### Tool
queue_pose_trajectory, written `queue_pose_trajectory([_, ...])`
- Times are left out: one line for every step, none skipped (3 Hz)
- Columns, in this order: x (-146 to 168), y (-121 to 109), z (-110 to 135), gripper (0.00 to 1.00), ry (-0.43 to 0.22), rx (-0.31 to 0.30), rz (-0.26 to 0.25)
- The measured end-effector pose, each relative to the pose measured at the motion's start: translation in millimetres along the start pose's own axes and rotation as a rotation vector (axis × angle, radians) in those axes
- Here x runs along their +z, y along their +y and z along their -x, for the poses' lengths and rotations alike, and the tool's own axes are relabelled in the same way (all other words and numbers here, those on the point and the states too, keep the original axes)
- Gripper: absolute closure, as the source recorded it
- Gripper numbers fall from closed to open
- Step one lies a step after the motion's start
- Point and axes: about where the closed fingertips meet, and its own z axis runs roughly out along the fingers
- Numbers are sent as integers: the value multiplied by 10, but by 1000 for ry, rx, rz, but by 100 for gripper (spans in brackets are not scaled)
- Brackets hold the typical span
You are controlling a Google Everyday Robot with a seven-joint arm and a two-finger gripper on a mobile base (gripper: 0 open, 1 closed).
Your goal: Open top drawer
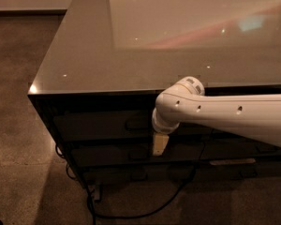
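Hand (160, 145) hangs pointing down in front of the drawer stack. It shows as a pale beige tip against the dark fronts, approx. at the seam between the top drawer (96, 124) and the second front (107, 153). Can't tell whether the hand is apart or together, only one beige piece shows. It sits just right of the small handle (136, 123) at the drawer's centre, and contact w/ the handle can't be made out. Above the hand, the white wrist joint bends over the front edge of the bench (79, 55), and the white arm (234, 116) runs off to the right edge of the view. The top drawer is directly under the bench top and looks shut, its dark front in line w/ the fronts below (very dim there). The bench top is glossy grey-brown w/ a paler rectangular patch toward the back right. A pale thin strip (232, 161) lies low on the stack, right of the hand. A black cable (145, 213) loops over the speckled brown floor (18, 125) below the bench.
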Motion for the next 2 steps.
queue_pose_trajectory([43,14,8,19,12,-14,14])
queue_pose_trajectory([-13,67,-10,42,29,-14,19])
